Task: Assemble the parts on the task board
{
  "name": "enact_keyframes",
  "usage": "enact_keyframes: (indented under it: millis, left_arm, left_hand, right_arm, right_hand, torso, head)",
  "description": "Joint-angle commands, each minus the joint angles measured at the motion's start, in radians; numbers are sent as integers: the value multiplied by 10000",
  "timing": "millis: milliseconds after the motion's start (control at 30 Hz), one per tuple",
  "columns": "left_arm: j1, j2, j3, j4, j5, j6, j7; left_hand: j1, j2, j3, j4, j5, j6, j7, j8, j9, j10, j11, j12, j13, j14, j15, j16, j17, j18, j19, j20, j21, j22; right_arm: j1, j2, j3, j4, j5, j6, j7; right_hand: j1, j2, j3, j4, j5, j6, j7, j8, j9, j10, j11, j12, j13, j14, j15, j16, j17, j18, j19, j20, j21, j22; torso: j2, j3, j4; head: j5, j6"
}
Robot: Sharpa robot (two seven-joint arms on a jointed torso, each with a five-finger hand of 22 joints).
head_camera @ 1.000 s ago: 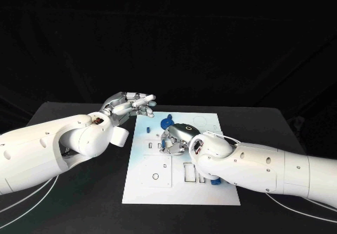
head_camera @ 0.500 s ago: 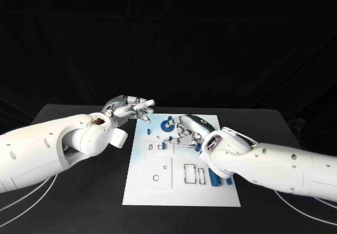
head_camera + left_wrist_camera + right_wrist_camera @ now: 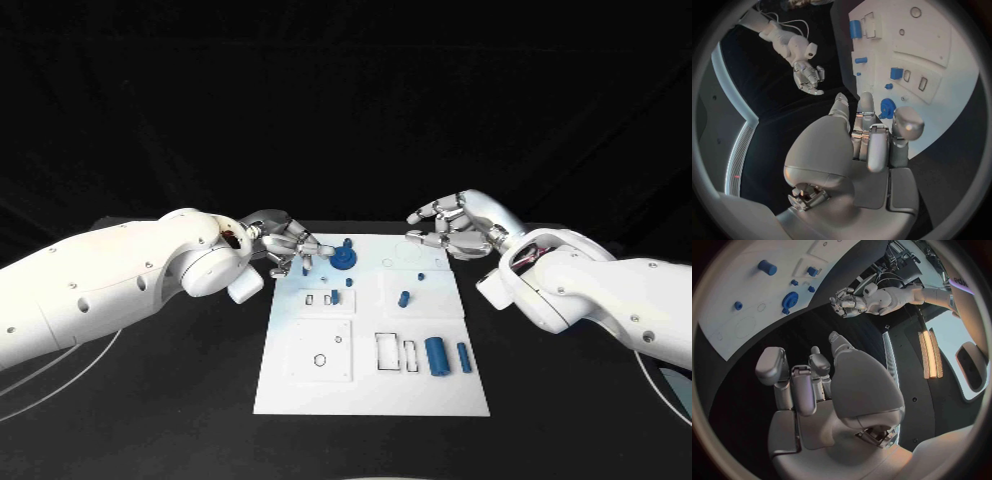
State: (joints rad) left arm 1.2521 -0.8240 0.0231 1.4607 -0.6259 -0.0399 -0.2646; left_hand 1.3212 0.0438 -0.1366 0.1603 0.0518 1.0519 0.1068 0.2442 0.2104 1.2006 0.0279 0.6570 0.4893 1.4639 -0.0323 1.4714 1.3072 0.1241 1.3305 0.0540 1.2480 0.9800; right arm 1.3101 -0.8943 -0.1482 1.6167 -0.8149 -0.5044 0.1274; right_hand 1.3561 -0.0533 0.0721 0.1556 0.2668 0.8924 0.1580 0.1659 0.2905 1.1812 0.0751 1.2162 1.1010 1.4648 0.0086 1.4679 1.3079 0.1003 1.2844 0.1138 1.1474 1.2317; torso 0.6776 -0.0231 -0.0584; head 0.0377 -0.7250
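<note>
White flat task board [image 3: 325, 385] holds small blue parts [image 3: 434, 355]. Left silver hand [image 3: 286, 243] at ten o'clock and right silver hand [image 3: 454, 226] at two o'clock both hover, fingers apart, holding nothing.

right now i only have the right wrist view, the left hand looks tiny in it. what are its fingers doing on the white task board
Observer: The left hand has its fingers in the air near the blue round part with a knob, at the far left of the white task board. They do not touch it.
Operator: ok, and is my right hand over the board
Observer: No. In the head view the right hand hangs just beyond the board's far right corner, over the black table, holding nothing.
</note>
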Motion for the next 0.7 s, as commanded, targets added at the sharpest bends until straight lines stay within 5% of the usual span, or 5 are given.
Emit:
enact_keyframes:
  millis: [33,200,367,533,700]
  left_arm:
    - [200,279,7,-247,-2209,1101,-1730]
    - [501,746,-33,-528,-3294,1570,-2398]
    - [793,1321,-171,-824,-4164,1985,-3097]
    - [912,1784,-267,-1024,-4522,2123,-3574]
    - [959,2182,-370,-1274,-4748,2264,-3899]
  left_hand:
    - [-157,205,10,245,-13,-270,46,141,166,-369,-20,751,636,613,-79,112,1297,-197,284,-73,109,172]
    - [-457,200,-147,620,-26,-499,10,410,424,-795,17,1510,1271,608,-77,90,1340,-330,679,-69,435,828]
    - [-860,21,-578,1071,-24,-459,-94,842,728,-267,-46,3122,2945,579,-133,13,1310,-487,1008,-98,1009,1770]
    - [-1012,-34,-866,1279,-27,-435,-199,1334,1086,73,-143,4188,4091,598,-195,9,1370,-559,1123,-159,1302,2241]
    - [-1141,-17,-1017,1288,-26,-559,-241,1668,1393,42,-181,4455,4351,603,-232,-16,1390,-586,1143,-189,1426,2426]
  right_arm:
    - [31,-160,8,-59,1419,588,316]
    - [52,-311,14,-183,1546,616,199]
    - [59,-341,15,-280,1476,619,61]
    - [61,-319,16,-339,1335,638,-51]
    - [61,-303,15,-371,1229,613,-150]
  right_hand:
    - [22,45,-54,0,79,63,17,58,-25,44,10,8,-26,576,-53,24,876,35,31,-9,8,-6]
    - [18,42,-64,-2,107,50,18,53,-38,17,10,-21,-64,560,-55,-14,813,47,-1,-13,-50,-48]
    - [10,28,-85,-5,153,18,23,39,-64,-3,12,-47,-96,548,-56,-43,771,57,-26,-18,-103,-83]
    - [12,26,-100,-13,225,-9,28,28,-92,-11,14,-64,-117,543,-56,-58,753,59,-31,-21,-130,-94]
    - [-12,8,-129,-7,273,-27,32,23,-113,-35,18,-91,-152,535,-53,-79,724,63,-41,-22,-159,-109]
  torso:
    - [-101,63,-18]
    - [-140,99,4]
    - [-173,122,7]
    - [-168,113,-4]
    - [-157,116,14]
  head:
    - [53,-52]
    - [91,-92]
    - [131,-132]
    - [135,-126]
    - [139,-177]
